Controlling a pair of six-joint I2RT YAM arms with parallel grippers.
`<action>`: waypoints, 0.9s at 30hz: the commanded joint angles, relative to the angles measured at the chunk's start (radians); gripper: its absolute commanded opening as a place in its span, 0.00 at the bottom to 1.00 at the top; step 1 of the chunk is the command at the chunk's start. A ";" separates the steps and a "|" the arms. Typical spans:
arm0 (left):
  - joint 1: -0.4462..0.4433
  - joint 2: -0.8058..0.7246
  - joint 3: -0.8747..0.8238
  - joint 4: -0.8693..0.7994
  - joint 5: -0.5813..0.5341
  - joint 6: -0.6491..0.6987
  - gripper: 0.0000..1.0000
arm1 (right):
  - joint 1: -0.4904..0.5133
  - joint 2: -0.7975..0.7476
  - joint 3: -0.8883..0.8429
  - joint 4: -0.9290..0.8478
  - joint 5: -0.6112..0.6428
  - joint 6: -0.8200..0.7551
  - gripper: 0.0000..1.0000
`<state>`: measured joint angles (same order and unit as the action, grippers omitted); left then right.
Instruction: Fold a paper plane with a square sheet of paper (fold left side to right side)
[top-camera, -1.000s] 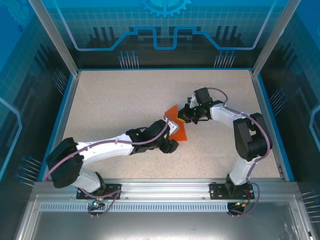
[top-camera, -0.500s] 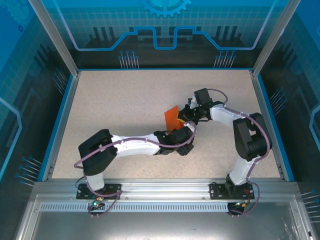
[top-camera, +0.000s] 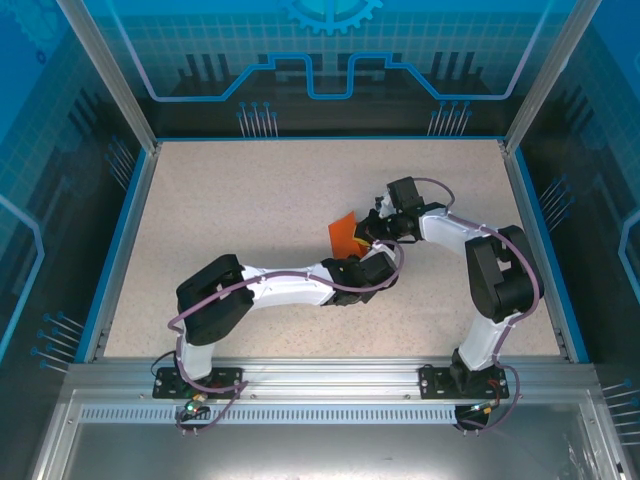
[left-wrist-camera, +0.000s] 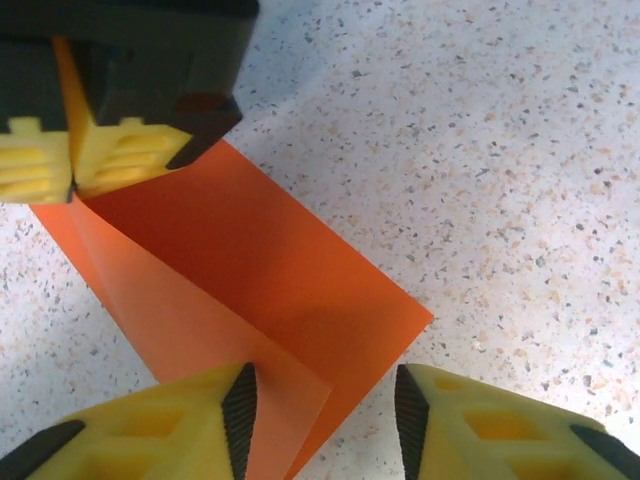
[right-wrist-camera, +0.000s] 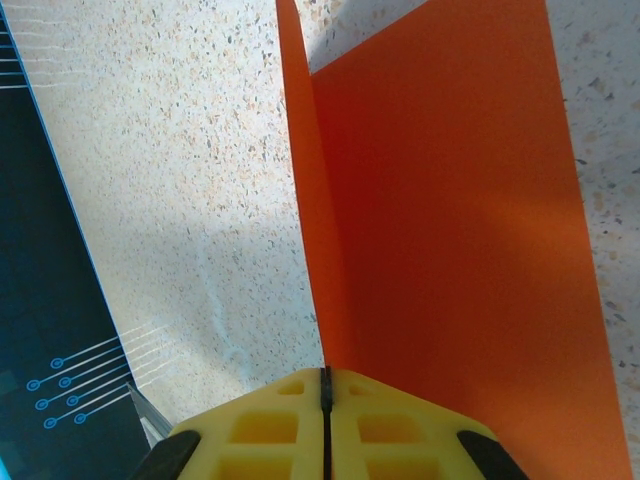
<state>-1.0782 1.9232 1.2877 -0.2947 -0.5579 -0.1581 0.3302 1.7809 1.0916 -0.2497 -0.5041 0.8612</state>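
Now that your left arm has drawn in close beside the right, the entry reads: square sheet of paper (top-camera: 344, 234), mid-table (top-camera: 250, 200), half-folded, with one flap raised where it spread wider a second ago. Your right pincer (right-wrist-camera: 324, 385) is together, clamped on the crease end. Your left pincer (left-wrist-camera: 322, 408) has its fingers apart, straddling the sheet's near corner. The fold looks begun, the crease not yet pressed.

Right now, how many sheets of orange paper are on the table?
1: the thin bright orange paper sheet, partly folded, in the middle of the speckled table, one edge pinched in the right gripper.
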 joint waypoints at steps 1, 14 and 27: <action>-0.004 0.011 0.021 -0.021 -0.021 0.000 0.30 | 0.016 0.025 -0.013 0.001 0.006 0.001 0.08; -0.001 -0.036 -0.025 0.019 0.032 -0.016 0.00 | 0.019 0.022 0.007 -0.025 0.010 -0.037 0.11; 0.095 -0.209 -0.212 0.199 0.240 -0.110 0.00 | 0.020 0.014 0.022 -0.032 -0.009 -0.023 0.11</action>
<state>-1.0080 1.7817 1.1236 -0.1814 -0.4042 -0.2192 0.3359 1.7912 1.0920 -0.2611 -0.5007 0.8379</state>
